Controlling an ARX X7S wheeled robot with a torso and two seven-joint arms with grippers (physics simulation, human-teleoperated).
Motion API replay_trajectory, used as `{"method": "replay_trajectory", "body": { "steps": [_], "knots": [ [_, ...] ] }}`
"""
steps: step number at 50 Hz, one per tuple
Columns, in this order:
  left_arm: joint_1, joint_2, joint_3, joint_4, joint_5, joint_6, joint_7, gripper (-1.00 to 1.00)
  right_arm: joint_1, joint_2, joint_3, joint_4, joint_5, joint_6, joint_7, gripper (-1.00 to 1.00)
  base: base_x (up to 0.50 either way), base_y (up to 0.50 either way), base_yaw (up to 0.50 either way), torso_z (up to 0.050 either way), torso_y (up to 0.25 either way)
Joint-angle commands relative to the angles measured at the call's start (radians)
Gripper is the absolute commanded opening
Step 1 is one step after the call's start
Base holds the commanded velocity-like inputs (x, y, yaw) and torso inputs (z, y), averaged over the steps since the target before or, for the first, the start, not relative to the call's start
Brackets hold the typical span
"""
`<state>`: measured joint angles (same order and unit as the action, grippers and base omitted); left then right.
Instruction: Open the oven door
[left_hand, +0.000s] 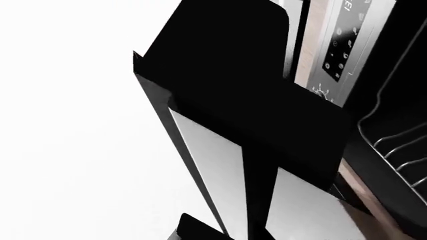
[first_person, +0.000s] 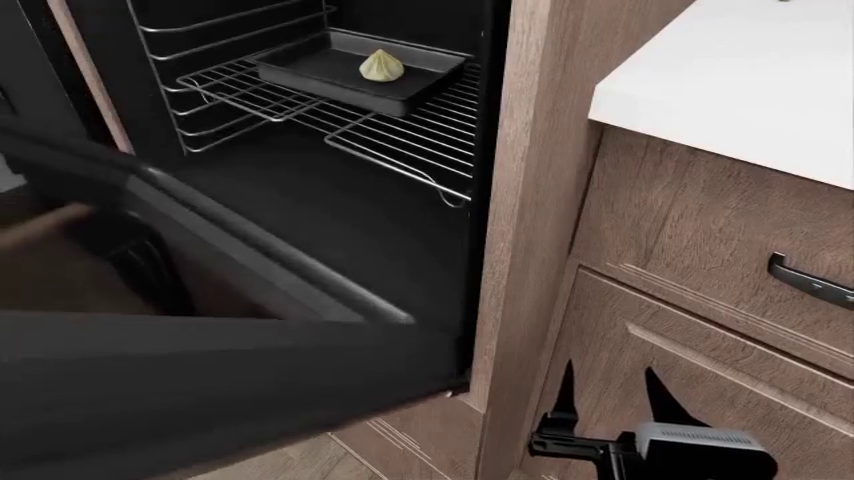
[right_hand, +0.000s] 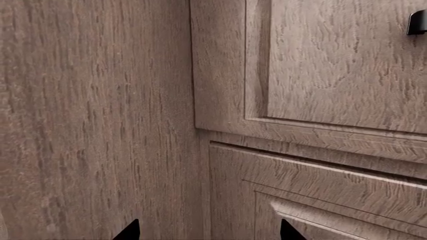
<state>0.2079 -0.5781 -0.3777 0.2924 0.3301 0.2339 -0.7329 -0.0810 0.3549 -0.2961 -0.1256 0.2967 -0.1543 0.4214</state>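
Note:
The oven door (first_person: 200, 380) hangs swung down and open at the lower left of the head view, a wide glossy black panel with a grey trim edge (first_person: 280, 262). The lit cavity behind it stands exposed. In the left wrist view the door (left_hand: 227, 90) fills the middle as a black slab with a pale grey face (left_hand: 207, 165). My left gripper (left_hand: 223, 231) shows only as dark tips pressed close to that door edge, and its grip is unclear. My right gripper (first_person: 607, 395) hangs open and empty by the wooden cabinet, with both tips low in its wrist view (right_hand: 208, 232).
Inside the oven, wire racks (first_person: 387, 125) carry a dark baking tray (first_person: 354, 70) holding a small pale dumpling (first_person: 380, 65). The oven's control panel (left_hand: 347, 45) sits above the cavity. Brown drawer fronts (first_person: 707, 260) with a dark handle (first_person: 807, 280) stand under a white countertop (first_person: 747, 70).

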Motion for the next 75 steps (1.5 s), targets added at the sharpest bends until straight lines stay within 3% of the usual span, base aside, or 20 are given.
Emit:
{"method": "replay_trajectory", "body": {
  "steps": [1, 30, 70, 75],
  "knots": [
    [0.120, 0.052, 0.043, 0.370, 0.185, 0.151, -0.095, -1.00, 0.008, -0.001, -0.006, 0.008, 0.002, 0.002, -0.002, 1.00, 0.00, -0.01, 0.00, 0.000, 0.000],
    [0.201, 0.141, 0.099, 0.008, 0.335, 0.459, -0.446, -1.00, -0.002, 0.006, -0.010, -0.007, 0.009, 0.006, 0.007, 1.00, 0.00, -0.01, 0.00, 0.000, 0.002],
    [0.028, 0.173, 0.235, -0.588, 0.639, 0.652, -0.824, -1.00, -0.005, 0.013, -0.009, -0.009, 0.011, 0.002, 0.024, 1.00, 0.00, 0.00, -0.01, -0.001, 0.000],
    [-0.036, 0.230, 0.145, -0.724, 0.749, 0.753, -0.836, -1.00, -0.004, 0.013, -0.010, -0.008, 0.012, 0.001, 0.025, 1.00, 0.01, 0.01, -0.01, -0.002, -0.006]
  ]
}}
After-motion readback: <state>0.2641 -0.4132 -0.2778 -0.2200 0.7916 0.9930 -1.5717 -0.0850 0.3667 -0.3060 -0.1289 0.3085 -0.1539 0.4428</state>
